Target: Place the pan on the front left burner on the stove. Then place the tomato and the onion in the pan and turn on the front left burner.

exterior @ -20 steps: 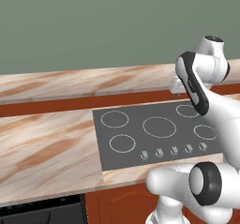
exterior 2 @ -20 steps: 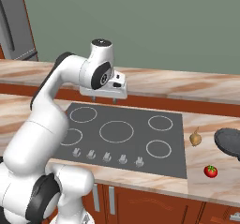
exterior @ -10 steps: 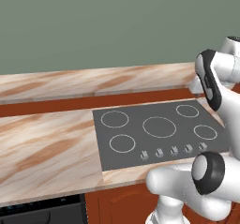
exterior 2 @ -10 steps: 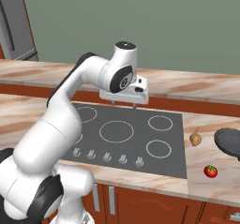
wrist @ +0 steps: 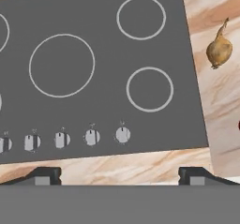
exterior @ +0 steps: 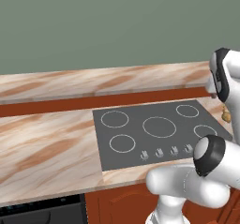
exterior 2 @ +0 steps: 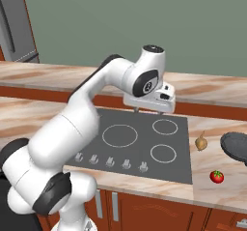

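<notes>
While gripper (exterior 2: 150,110) hovers over stove (exterior 2: 135,143) — pan (exterior 2: 235,147) well right.

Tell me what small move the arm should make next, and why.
Probably swing further right toward the round dark frying pan. It lies on the counter right of the flat dark grey cooktop, while the open, empty pincer hangs above the cooktop's right side.

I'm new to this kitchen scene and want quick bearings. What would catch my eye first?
The big white arm swinging over the dark stove, its claw open and empty above the knob row. Next, the things waiting on the marble counter to the stove's right: the onion nearest the stove, the tomato closer to the front edge, and the pan cut off at the picture's edge.
</notes>
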Tool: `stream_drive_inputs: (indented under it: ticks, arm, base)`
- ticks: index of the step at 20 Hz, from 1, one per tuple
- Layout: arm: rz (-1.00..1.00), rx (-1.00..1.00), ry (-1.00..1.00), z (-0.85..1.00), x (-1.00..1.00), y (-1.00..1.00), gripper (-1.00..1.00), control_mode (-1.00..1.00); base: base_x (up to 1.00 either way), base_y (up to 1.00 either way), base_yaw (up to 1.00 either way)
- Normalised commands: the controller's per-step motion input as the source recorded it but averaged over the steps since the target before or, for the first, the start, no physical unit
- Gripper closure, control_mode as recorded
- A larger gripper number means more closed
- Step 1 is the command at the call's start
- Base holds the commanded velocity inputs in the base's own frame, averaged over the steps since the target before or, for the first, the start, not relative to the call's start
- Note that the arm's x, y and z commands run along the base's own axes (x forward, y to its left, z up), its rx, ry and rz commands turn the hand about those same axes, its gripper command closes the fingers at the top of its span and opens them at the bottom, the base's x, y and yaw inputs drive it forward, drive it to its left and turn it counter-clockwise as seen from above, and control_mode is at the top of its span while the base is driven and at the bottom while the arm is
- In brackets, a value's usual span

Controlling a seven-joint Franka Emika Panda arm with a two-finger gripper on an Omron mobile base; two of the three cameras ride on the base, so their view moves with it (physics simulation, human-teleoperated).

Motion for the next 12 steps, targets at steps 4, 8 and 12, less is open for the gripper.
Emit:
stream_drive_inputs:
  ticks: [4,8,12]
  arm:
    - [-0.14,0.0,0.08,-0.12,-0.04,-0.69,-1.0,-1.0]
    - [-0.13,0.0,0.07,-0.12,-0.01,-0.73,-1.0,-1.0]
    - [-0.1,0.0,0.05,-0.11,0.0,-0.76,-1.0,-1.0]
  base:
    - [0.0,0.0,0.0]
    - [0.0,0.0,0.0]
    - [0.0,0.0,0.0]
